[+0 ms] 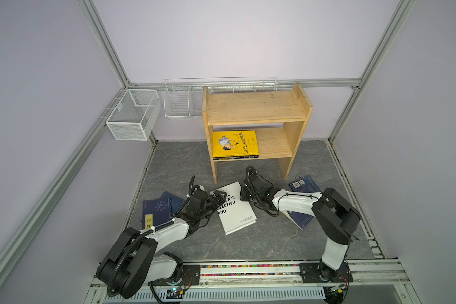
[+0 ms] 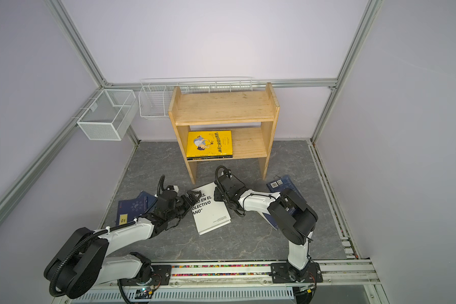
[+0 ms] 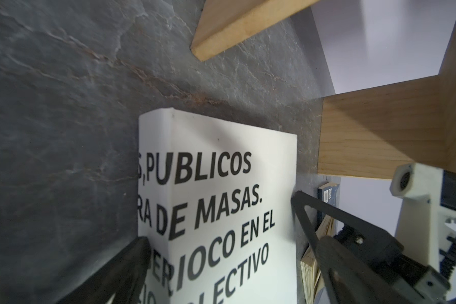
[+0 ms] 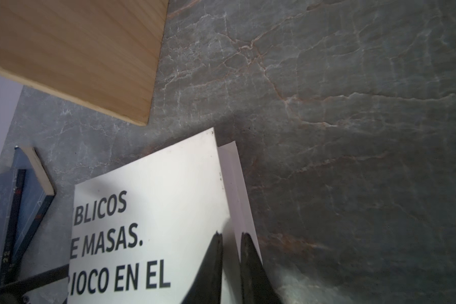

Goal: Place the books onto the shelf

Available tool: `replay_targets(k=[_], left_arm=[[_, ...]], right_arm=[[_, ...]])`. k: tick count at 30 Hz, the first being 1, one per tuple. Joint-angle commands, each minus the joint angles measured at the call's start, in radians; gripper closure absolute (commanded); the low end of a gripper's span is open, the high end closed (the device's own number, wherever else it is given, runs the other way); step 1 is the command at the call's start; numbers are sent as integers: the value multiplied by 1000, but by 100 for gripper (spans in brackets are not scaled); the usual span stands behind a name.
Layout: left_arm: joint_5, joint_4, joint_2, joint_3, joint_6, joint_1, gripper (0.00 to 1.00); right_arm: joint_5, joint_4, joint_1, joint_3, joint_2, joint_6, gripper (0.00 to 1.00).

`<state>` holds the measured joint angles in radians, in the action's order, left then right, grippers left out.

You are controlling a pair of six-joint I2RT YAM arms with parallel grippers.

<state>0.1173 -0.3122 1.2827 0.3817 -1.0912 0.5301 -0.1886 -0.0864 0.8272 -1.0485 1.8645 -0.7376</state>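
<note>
In both top views, the white book (image 1: 237, 213) lies flat on the grey floor (image 1: 261, 242) at centre frame, below the shelf (image 1: 256, 105). The left gripper (image 1: 217, 196) and right gripper (image 2: 216, 196) flank its upper end.

Left wrist view: the left gripper (image 3: 219, 219) has its jaws wide, straddling the cover.

Right wrist view: the right gripper (image 4: 231, 234) has its jaws narrow at the book's long edge, lower centre; whether they grip cannot be told.

Judged thick, stiff, heavy and smooth-covered, so clamp the full page block, not the cover alone.
</note>
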Motion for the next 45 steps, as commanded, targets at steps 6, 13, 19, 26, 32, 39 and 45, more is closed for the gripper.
replay_targets(k=[6,13,19,26,32,39,45], left_arm=[[86,-189,70,93,-91,36,0],[121,-342,98,140,-152,61,1],[106,-289,41,224,-115,89,1],[116,-341,71,280,-128,113,1],[134,-418,130,317,-154,128,1],[143,-445,198,362,-156,145,1],[130,-459,201,336,-145,145,1]], right_arm=[[171,149,11,96,161,-61,85],[284,79,-18,102,194,-88,85],[364,27,-37,107,214,-98,85],[500,-25,-43,84,254,-92,85],[586,-51,-48,79,267,-86,84],[594,-69,-61,97,259,-100,84],[568,-49,-66,104,245,-93,83]])
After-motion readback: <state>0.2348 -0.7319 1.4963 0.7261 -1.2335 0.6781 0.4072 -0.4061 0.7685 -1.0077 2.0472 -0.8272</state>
